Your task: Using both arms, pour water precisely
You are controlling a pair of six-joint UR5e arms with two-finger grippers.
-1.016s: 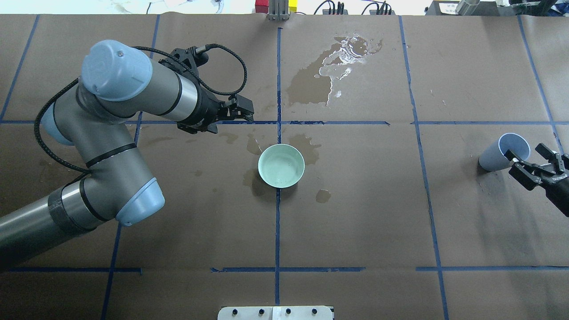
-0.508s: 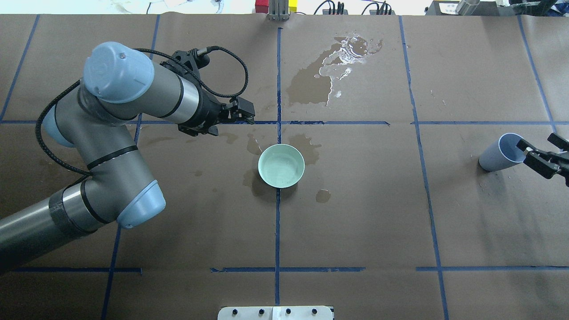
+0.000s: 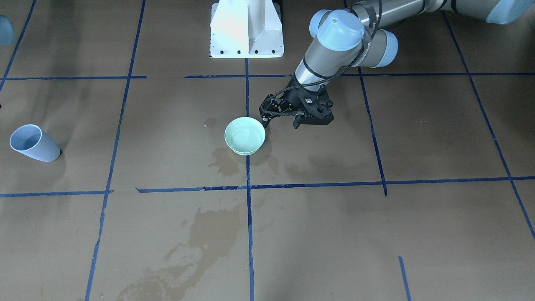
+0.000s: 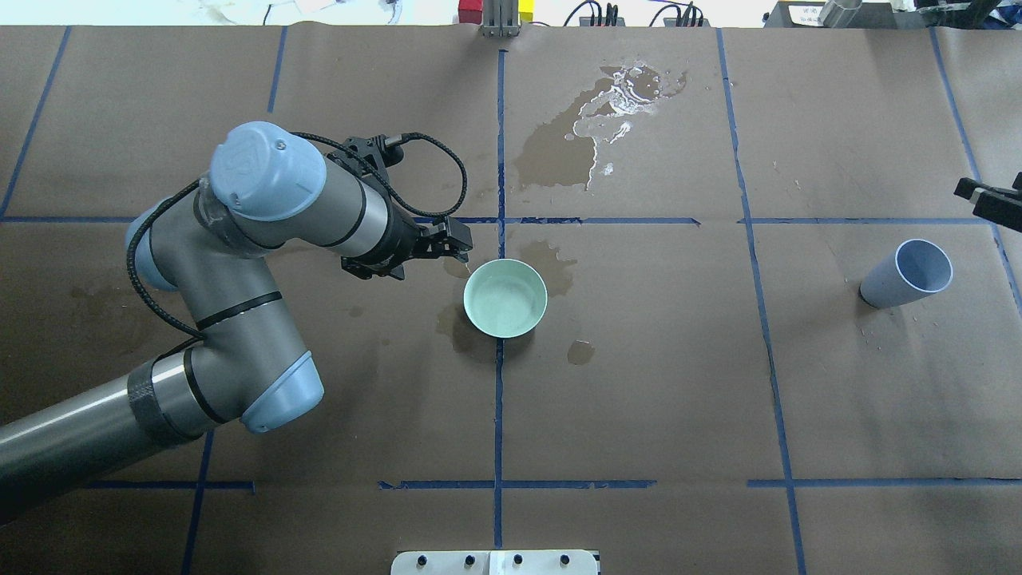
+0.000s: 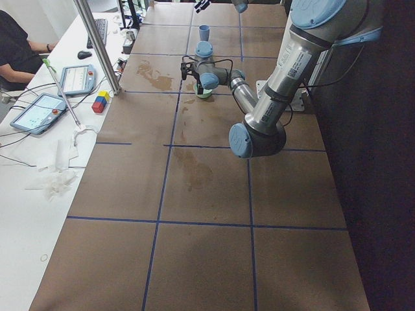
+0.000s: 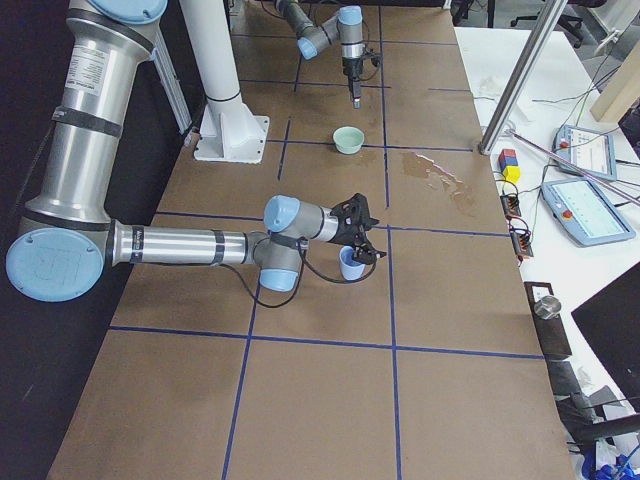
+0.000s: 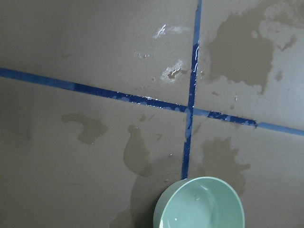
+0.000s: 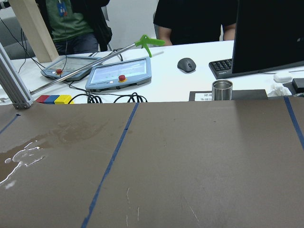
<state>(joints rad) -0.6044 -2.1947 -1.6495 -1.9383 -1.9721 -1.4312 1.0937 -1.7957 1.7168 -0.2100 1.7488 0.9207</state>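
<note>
A mint-green bowl [image 4: 505,297] stands at the table's middle; it also shows in the front-facing view [image 3: 245,135]. In the left wrist view the bowl [image 7: 199,204] holds a little clear water [image 7: 202,211], seen only as a faint sheen. My left gripper [image 4: 457,242] hangs just beside the bowl's left rim, is open and holds nothing; it also shows in the front-facing view [image 3: 266,117]. A pale blue cup [image 4: 906,275] stands upright at the right, free of any gripper. My right gripper [image 4: 994,196] is open and empty, cut by the view's right edge, apart from the cup on the gripper's near side.
Dark wet stains lie around the bowl and in a large patch [image 4: 559,152] further back. The white pedestal [image 3: 246,29] stands at the robot's side. Beyond the table's far edge are tablets, a steel cup [image 8: 222,89] and seated people.
My left arm has swung its gripper nearer and right, down to the bowl's left rim. My right gripper has drawn off the cup's rim toward the far right; the cup stays put.
</note>
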